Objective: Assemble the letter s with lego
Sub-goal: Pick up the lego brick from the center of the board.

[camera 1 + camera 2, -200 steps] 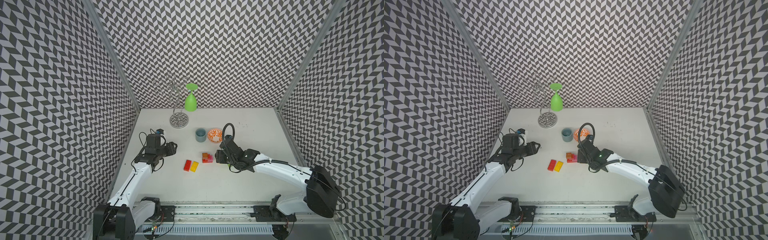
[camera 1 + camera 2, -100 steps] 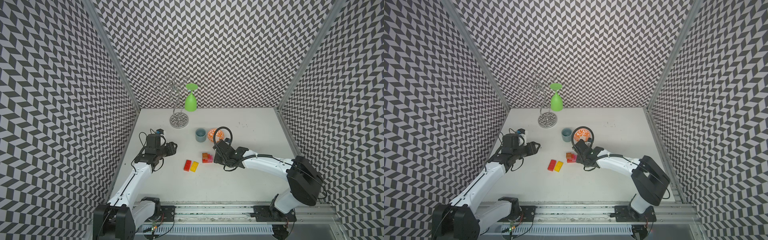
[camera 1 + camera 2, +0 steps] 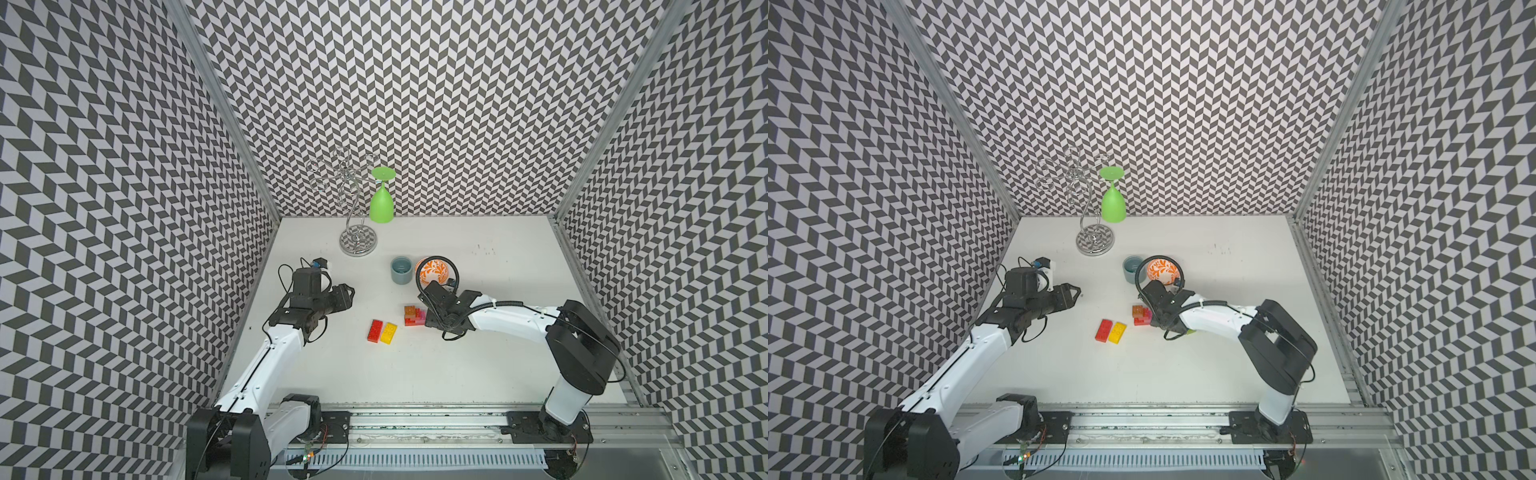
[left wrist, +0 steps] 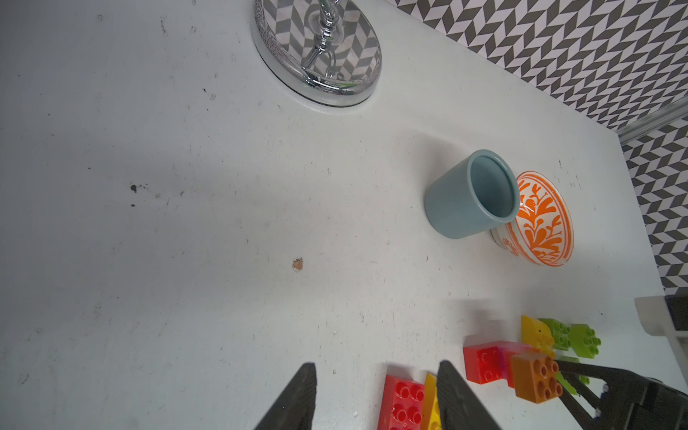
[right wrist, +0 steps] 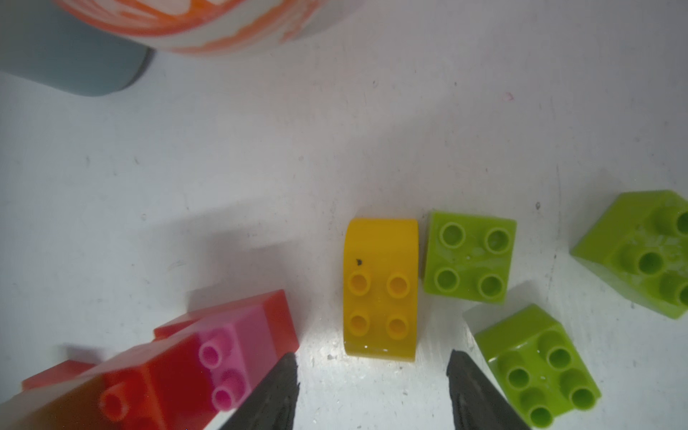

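Bricks [image 5: 536, 368] flank open right jaws, bare table [image 5: 335, 149] beyond yellow brick [image 5: 379, 286]

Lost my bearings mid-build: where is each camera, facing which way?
Top views: high over the front rail, looking down on the table; left arm and right arm show.
Left wrist: behind the left claw, facing the blue cup; fingertips show.
Right wrist: behind the right claw, close above the curved yellow brick; fingertips show.
Shared: both wrist views catch that brick.
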Robot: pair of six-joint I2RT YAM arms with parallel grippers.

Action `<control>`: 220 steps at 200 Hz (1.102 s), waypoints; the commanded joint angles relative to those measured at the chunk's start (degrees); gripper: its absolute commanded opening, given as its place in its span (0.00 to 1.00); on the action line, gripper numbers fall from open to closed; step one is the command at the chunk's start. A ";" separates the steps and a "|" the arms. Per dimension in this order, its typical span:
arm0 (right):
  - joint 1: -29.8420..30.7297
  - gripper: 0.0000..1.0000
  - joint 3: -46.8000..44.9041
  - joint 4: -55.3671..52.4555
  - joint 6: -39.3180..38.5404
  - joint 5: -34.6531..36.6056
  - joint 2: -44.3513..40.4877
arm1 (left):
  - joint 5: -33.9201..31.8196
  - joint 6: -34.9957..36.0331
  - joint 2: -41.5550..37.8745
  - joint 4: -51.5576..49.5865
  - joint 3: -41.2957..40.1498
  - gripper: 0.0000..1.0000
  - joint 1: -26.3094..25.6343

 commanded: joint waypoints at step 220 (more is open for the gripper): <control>12.35 0.00 -14.55 6.99 -28.42 -1.11 -17.88 | 0.64 0.32 -0.87 1.00 -0.37 0.54 0.40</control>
